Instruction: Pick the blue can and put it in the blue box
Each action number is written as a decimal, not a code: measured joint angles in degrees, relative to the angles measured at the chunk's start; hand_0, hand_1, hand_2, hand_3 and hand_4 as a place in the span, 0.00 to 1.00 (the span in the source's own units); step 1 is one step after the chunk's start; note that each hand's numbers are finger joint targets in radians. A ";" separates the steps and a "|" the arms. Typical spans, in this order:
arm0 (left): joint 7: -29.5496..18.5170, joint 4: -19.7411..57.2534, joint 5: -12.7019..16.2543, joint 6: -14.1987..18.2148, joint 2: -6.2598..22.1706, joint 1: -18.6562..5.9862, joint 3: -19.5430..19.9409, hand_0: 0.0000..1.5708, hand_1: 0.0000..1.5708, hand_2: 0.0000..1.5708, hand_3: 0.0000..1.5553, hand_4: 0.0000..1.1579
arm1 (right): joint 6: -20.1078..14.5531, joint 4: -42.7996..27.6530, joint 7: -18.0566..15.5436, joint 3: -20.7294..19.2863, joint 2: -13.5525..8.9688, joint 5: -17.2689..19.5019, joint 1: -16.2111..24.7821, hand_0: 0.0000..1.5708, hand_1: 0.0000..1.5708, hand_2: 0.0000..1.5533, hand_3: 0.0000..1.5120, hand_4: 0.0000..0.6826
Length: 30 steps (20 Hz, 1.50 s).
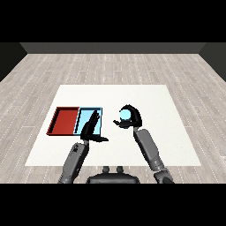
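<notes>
from my seat i see a flat white table (154,101), square-cornered and matte, sitting on a pale wood-plank floor (110,66) with long grey boards. on the table's left part lie 2 shallow rectangular trays, touching side by side: the red tray (64,121) with a dark raised rim and a smooth flat base, and the light blue tray (86,114) just to its right, same shape, same thin dark edge.

the blue can (125,115) is a small pale blue cylinder with a smooth, slightly glossy surface. it is in my right hand (131,118), to the right of the light blue tray and apart from it, not inside either tray. i cannot tell whether it is touching the table or lifted off it.

the right hand is black and its fingers and thumb curl round the can, wrapping it from the top and the right side. the grey right forearm (150,150) rises from the lower right, a rounded tube slanting up and inward.

the left hand (90,128) has its fingers straight and held together, pointing up across the near part of the light blue tray, with the thumb sticking out to the right. it holds nothing. the grey left forearm (75,161) comes up from the lower left, tilted slightly rightward.
</notes>
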 measured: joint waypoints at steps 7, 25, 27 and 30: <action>0.48 3.33 -1.10 4.99 -0.01 -3.69 -3.71 0.00 0.00 0.00 0.00 0.00 | 0.27 -2.21 0.54 2.47 0.15 0.45 0.96 0.91 0.91 0.94 0.94 0.90; -4.16 12.75 2.95 10.19 -0.02 -8.34 -10.49 0.00 0.00 0.00 0.00 0.00 | -2.62 -4.62 2.33 8.95 0.23 -0.05 -0.65 0.91 0.91 0.94 0.94 0.91; -3.98 13.45 3.50 10.23 0.09 -9.17 -10.34 0.00 0.00 0.00 0.00 0.00 | -2.31 -6.28 2.80 9.51 0.24 0.64 0.75 0.91 0.91 0.94 0.94 0.91; -5.61 14.31 4.09 10.46 0.04 -9.06 -11.50 0.00 0.00 0.00 0.00 0.00 | -3.46 -3.52 0.77 10.85 0.24 -0.46 -0.73 0.93 0.93 0.95 0.94 0.90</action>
